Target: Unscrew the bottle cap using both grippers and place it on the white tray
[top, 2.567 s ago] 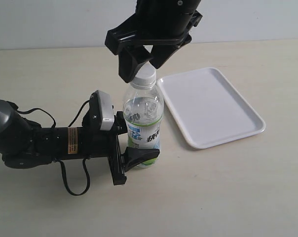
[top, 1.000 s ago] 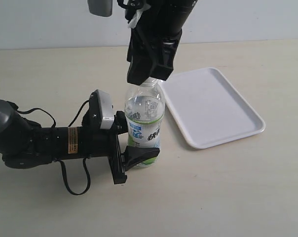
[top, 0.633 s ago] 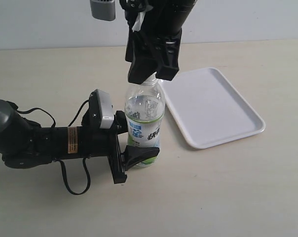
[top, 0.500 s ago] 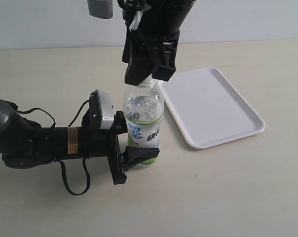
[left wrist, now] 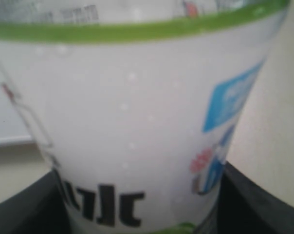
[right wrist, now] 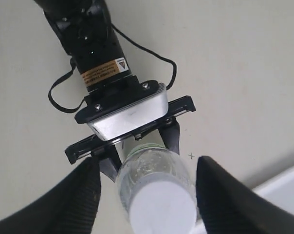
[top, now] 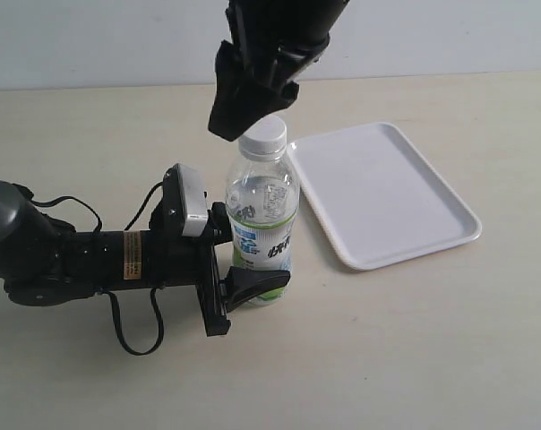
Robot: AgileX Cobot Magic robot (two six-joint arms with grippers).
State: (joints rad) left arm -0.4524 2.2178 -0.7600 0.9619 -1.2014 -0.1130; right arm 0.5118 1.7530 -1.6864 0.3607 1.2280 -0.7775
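The clear bottle [top: 261, 215] with its white, blue and green label stands upright on the table. My left gripper [top: 257, 270] lies low and is shut on the bottle's lower body; its label [left wrist: 137, 122] fills the left wrist view between the black fingers [left wrist: 256, 204]. The white bottle cap [top: 267, 133] sits on the neck. Just above and slightly left of it hangs my right gripper [top: 251, 107], open. From the right wrist view the cap [right wrist: 161, 207] shows between the two spread fingers [right wrist: 64, 204] with a gap on each side. The white tray [top: 387, 193] lies to the bottle's right.
The left arm [top: 64, 255] with its grey-white camera block [top: 185, 202] and black cable stretches along the table's left side. A pale wall runs behind the table. A corner of the tray [right wrist: 283, 190] shows in the right wrist view.
My right gripper, which was down over the cap, has turned and risen off it. The cap is now uncovered on the neck. The left gripper and bottle have not moved.
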